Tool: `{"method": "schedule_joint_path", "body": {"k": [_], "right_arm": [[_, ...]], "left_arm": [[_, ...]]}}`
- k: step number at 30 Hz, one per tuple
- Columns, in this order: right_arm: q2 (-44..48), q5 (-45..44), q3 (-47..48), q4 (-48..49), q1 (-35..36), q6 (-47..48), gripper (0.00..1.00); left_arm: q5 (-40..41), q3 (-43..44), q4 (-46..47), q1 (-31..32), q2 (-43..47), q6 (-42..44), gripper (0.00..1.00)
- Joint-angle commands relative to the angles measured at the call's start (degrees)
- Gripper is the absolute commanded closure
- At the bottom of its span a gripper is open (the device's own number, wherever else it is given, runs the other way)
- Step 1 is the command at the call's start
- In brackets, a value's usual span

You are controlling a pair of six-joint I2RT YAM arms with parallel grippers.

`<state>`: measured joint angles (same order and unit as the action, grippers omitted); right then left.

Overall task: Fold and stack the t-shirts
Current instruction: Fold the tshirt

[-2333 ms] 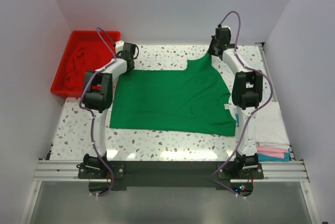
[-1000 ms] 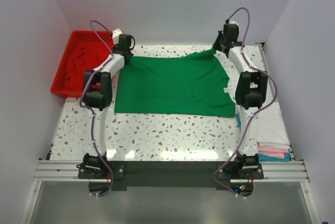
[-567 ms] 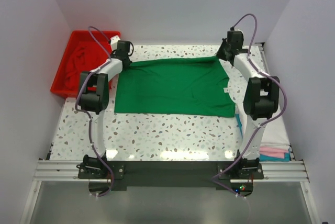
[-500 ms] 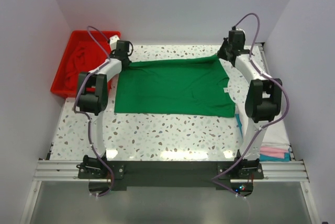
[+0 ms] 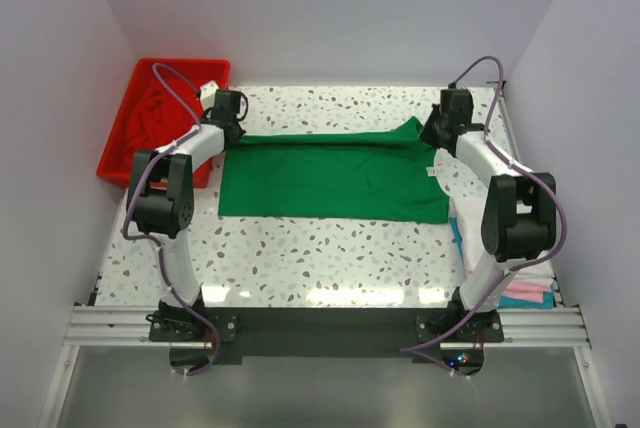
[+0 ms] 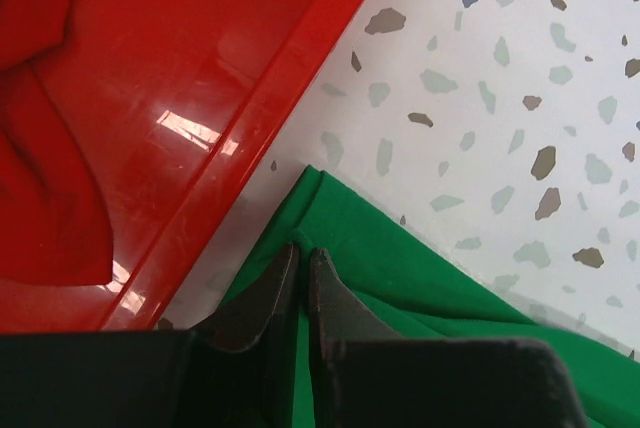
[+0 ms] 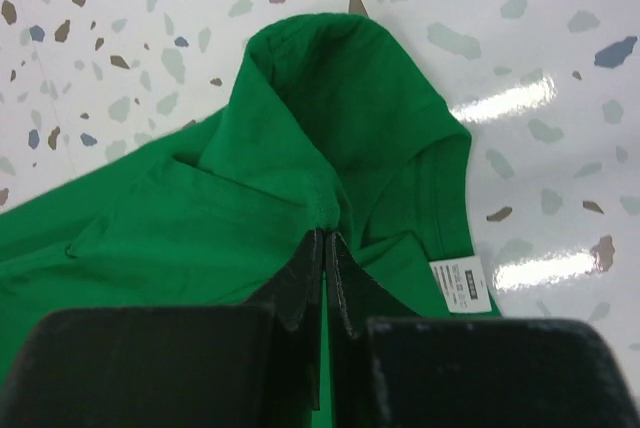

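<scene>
Green t-shirt [image 5: 330, 178] lies flat across the middle of the speckled table [image 5: 330, 258] as a wide band. Its long axis runs left-right and its far edge is doubled over toward the near side. White neck label [image 5: 431, 171] shows at the right end.

Left gripper [image 5: 230, 133] sits on the shirt's far-left corner, just beside the red tray [image 5: 115, 163]. In the left wrist view the fingers [image 6: 270, 293] stand nearly together with only a thin gap. They are pinched on the folded green edge [image 6: 400, 268], with the tray rim [image 6: 270, 118] right next to it.

Right gripper [image 5: 428, 136] is on the far-right corner. In the right wrist view the jaws are clenched, and the green cloth [image 7: 250, 198] puckers into the fingertips [image 7: 327, 238]. A fold stands up beyond them, and the label [image 7: 460, 283] lies just to the right.

Dark red t-shirt [image 5: 155, 113] is crumpled inside the tray, also visible in the left wrist view [image 6: 40, 148].

At the near-right table edge there is a folded stack, partly behind the right arm: white t-shirt [image 5: 535, 270] on top, then the pink t-shirt [image 5: 528, 288], with the teal t-shirt [image 5: 520, 301] lowest. The stack is just to the right of the green shirt's near-right corner.
</scene>
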<state>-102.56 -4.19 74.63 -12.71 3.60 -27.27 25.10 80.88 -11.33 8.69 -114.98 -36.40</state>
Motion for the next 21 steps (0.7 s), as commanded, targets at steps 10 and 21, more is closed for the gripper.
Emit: {"method": "schedule_joint_path", "body": {"k": [10,21], "right_arm": [[12.73,-1.44,-13.01,2.95,-0.43,-2.88,1.00],[17.13,-1.35,-19.43,2.60,-0.52,-3.32,1.00]], "left_arm": [[-0.41,-11.18,2.46,0.10,10.03,-2.71,1.00],[-1.90,-16.36,2.45,0.36,13.20,-4.03,0.97]]}}
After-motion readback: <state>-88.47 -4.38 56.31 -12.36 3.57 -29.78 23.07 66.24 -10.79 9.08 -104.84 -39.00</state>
